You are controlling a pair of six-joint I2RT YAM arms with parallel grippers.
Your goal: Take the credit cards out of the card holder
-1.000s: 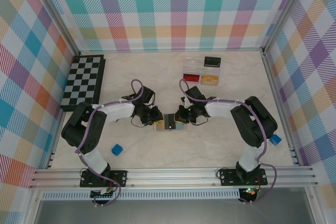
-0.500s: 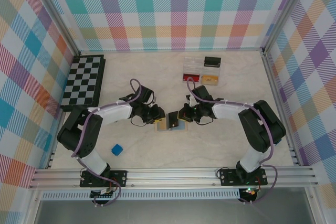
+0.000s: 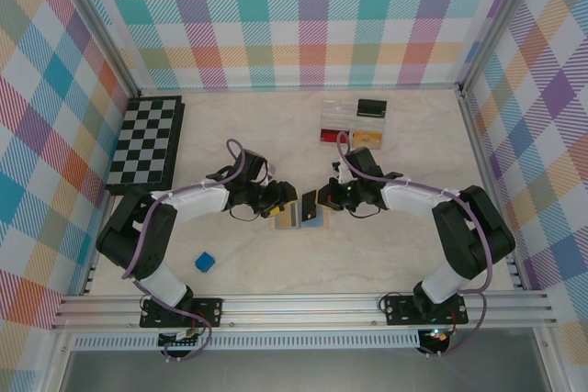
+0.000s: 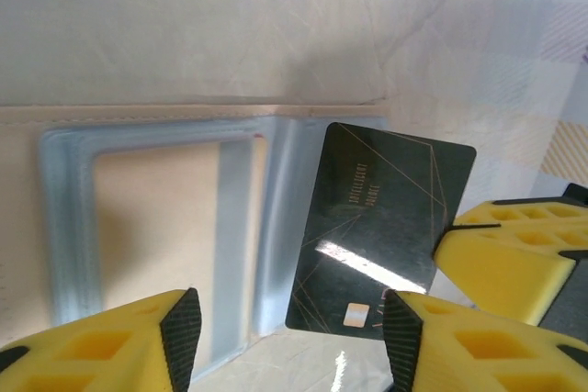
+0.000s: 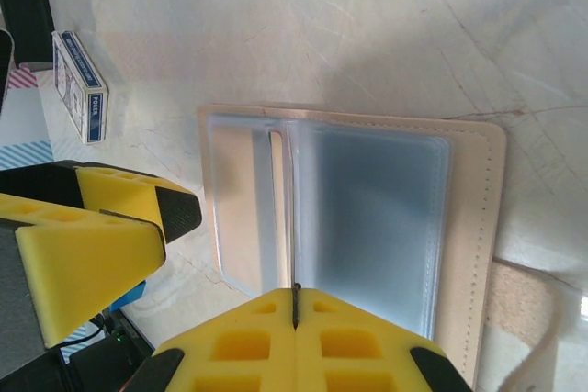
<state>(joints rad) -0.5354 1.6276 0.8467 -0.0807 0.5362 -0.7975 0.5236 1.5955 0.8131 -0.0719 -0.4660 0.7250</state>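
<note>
Both arms stretched inward, wrists low. Left tool (image 4: 285, 328): fingers spread apart. Right tool (image 5: 296, 317): pinched shut on card (image 4: 381, 227).

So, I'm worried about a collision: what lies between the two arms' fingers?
The dark card, pinched by the right fingers, over the open card holder; top and left wrist views show it.

Tan two-panel card holder with light blue lining (image 4: 237, 227) lies open on pale marbled tabletop (image 4: 276, 25). Dark thin rectangular card with fine gold lines (image 4: 377, 227) sits tilted over its right panel. The card's right edge is caught between the right gripper's yellow foam fingers (image 4: 501, 259). Left gripper (image 4: 289, 341) jaws stand apart.
</note>
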